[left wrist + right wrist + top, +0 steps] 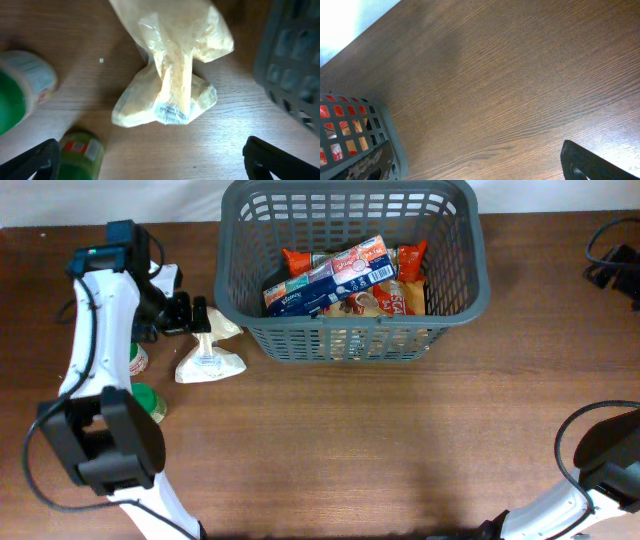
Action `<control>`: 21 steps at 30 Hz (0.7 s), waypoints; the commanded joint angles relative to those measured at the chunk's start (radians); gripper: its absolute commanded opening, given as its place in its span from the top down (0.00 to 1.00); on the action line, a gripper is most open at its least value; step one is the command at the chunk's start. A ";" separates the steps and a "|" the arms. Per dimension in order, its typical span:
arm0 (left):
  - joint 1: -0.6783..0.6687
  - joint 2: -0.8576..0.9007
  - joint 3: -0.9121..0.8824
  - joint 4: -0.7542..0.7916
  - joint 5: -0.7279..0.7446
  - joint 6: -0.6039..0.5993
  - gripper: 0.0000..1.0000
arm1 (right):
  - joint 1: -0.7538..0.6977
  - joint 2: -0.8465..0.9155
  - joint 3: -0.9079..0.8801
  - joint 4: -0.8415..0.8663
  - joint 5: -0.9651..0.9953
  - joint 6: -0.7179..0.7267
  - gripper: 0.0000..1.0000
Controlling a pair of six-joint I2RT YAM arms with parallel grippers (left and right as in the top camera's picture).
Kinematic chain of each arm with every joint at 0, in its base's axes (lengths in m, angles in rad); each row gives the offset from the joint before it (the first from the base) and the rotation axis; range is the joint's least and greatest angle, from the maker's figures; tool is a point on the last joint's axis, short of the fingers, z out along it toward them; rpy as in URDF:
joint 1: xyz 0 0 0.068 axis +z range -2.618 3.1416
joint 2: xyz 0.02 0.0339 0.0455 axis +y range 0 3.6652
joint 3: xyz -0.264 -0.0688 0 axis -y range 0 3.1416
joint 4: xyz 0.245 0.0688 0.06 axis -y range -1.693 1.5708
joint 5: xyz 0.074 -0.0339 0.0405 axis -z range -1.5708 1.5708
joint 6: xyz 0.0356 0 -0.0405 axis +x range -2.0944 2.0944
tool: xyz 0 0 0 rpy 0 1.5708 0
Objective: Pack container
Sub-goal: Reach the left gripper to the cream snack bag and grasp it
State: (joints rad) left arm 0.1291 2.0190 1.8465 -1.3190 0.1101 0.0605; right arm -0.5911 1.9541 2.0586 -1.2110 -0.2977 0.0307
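The dark grey basket (455, 305) stands at the back middle of the table and holds several snack packs, among them a blue tissue pack (300, 295) and red packets (395, 290). My left gripper (198, 316) is open and empty just left of the basket, over a clear bag of yellowish food (208, 362). In the left wrist view the bag (172, 80) lies ahead of the spread fingers (157, 167), apart from them. My right gripper (612, 262) is open and empty at the far right; its wrist view (480, 165) shows a basket corner (390, 135).
Two green-lidded jars lie at the left: one (138, 360) (20, 90) beside the bag, one (150, 402) (80, 152) close to my left finger. The basket wall (295, 65) is to the right of the bag. Bare wood fills the front of the table.
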 commanded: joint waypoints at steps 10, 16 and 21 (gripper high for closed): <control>-0.049 0.211 0.003 0.057 0.020 0.047 0.00 | 0.002 -0.027 -0.007 0.003 -0.013 0.011 0.01; -0.056 0.274 0.003 0.074 -0.066 0.047 0.11 | 0.002 -0.027 -0.007 0.003 -0.013 0.011 0.01; -0.056 0.318 0.003 0.075 -0.084 0.047 0.25 | 0.002 -0.027 -0.007 0.003 -0.013 0.011 0.01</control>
State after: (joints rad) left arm 0.0711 2.3005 1.8469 -1.2442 0.0559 0.0944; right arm -0.5911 1.9541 2.0586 -1.2110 -0.2981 0.0315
